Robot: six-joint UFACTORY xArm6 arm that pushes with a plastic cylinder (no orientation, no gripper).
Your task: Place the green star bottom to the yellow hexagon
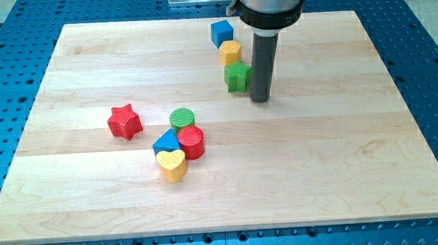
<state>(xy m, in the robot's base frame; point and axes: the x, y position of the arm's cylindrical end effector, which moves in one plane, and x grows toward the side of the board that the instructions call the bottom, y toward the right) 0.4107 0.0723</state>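
Observation:
The green star (237, 76) lies just below the yellow hexagon (230, 52), touching or nearly touching it, near the view's top centre. A blue cube (222, 32) sits just above the hexagon. My tip (260, 99) rests on the board at the star's right side, slightly lower than the star, and the rod stands right against the star's right edge.
A red star (124, 121) lies at the view's left. A cluster sits below centre: a green cylinder (182, 118), a red cylinder (193, 142), a blue triangle (166, 143) and a yellow heart (172, 165). The wooden board (341, 153) rests on a blue perforated table.

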